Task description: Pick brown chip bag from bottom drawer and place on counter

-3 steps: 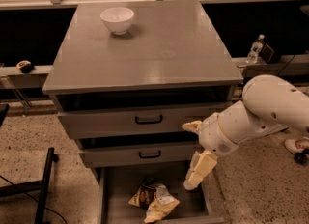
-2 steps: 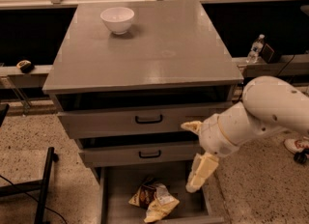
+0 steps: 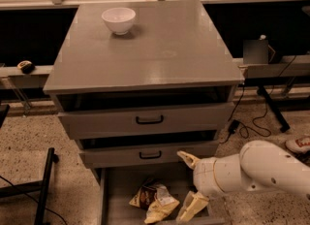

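The brown chip bag, crumpled pale yellow foil with dark brown patches, lies on the floor of the open bottom drawer. My gripper is open, with one pale finger up by the second drawer front and the other down inside the bottom drawer. It sits just right of the bag and holds nothing. My white arm reaches in from the lower right. The grey counter tops the cabinet above.
A white bowl stands at the counter's back left. Two grey drawer fronts with black handles sit slightly open above the bottom drawer. A black stand is on the floor at the left, and cables at the right.
My arm has dropped lower and the gripper has moved down towards the bottom drawer, its lower finger now beside the bag. The bag has not moved.
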You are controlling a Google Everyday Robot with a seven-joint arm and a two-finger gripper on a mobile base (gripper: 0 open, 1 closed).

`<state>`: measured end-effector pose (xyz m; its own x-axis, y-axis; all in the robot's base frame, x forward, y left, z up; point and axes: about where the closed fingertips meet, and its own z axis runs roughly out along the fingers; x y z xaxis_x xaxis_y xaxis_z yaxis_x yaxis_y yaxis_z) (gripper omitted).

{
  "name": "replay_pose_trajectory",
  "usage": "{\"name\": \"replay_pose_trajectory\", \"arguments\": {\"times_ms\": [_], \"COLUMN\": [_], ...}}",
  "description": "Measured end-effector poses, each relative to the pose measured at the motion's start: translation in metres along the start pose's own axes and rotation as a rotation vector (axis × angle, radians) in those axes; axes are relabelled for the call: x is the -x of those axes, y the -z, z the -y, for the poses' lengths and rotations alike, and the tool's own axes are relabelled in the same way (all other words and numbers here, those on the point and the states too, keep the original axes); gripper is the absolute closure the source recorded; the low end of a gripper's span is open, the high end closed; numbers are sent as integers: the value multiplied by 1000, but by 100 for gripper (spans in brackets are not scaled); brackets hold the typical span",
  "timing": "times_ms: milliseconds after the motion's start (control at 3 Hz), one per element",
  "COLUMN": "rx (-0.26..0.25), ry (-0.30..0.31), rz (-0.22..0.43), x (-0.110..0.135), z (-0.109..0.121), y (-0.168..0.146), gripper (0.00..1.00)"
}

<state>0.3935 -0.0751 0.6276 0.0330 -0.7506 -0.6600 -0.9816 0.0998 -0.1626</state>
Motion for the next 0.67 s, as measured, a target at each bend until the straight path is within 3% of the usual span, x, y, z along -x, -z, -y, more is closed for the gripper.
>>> {"name": "replay_pose_trajectory", "arguments": {"times_ms": [333,667], "rx": [-90,-98], "ry": [84,139], "rz": [91,93], "x": [-11,-19], "z": [35,52], "y": [3,-7], "gripper": [0,0]}}
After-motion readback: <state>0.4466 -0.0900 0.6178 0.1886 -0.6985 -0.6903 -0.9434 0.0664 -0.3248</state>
